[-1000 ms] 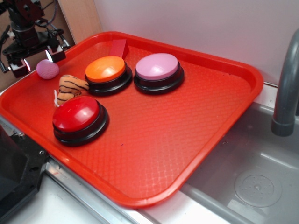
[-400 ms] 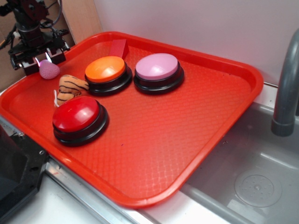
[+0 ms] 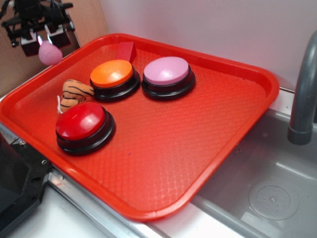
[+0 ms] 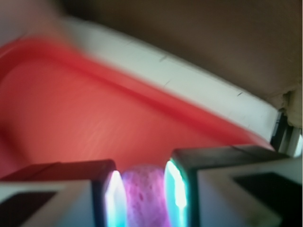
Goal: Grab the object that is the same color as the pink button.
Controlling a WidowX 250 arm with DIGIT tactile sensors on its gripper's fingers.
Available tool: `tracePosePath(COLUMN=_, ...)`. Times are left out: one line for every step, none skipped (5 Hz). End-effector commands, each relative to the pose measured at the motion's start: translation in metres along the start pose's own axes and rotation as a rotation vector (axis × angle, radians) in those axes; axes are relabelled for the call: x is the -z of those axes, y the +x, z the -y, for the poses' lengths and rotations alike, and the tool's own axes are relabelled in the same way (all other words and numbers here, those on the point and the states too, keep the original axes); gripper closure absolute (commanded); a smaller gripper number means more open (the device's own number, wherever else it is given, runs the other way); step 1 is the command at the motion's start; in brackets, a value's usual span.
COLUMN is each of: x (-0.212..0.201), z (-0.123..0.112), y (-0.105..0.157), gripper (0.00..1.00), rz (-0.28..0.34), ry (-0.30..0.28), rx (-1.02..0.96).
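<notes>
Setting: mock kitchen used as a robot test station. Evidence: grey sink basin [image 3: 267, 183] with round drain [image 3: 273, 199], grey faucet [image 3: 303, 84], red serving tray [image 3: 208, 148] holding push buttons, plain white wall [image 3: 208, 25].

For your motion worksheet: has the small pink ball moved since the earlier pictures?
Yes. The pink ball, gripped in the hand, has risen off the red tray, now higher above the striped plush toy.

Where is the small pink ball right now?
In the exterior view the pink ball hangs pinched in the gripper at far upper left, above the red tray's back-left rim, beyond the striped plush toy.
</notes>
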State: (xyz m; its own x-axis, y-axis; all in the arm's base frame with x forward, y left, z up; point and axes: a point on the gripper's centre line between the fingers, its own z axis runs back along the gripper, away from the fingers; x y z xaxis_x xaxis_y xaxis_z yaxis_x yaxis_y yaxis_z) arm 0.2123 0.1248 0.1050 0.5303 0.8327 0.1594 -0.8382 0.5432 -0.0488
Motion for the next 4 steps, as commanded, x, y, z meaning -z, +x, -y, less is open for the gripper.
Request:
tracePosePath(x=-0.075, z=0.022, y=-0.060, gripper=1.00, rz=-0.132, ry=-0.170, rx=0.417)
tracePosePath(x=-0.090, z=0.036, y=-0.104, gripper=1.00, rz=-0.163, ry=-0.175, rx=0.636)
tracePosePath(x=-0.093, z=0.051, y=-0.133, gripper=1.00, rz=-0.195, ry=-0.175, rx=0.749)
tracePosePath(x=-0.085, z=0.076, y=-0.142, gripper=1.00, rz=-0.207, ry=-0.180, rx=0.779)
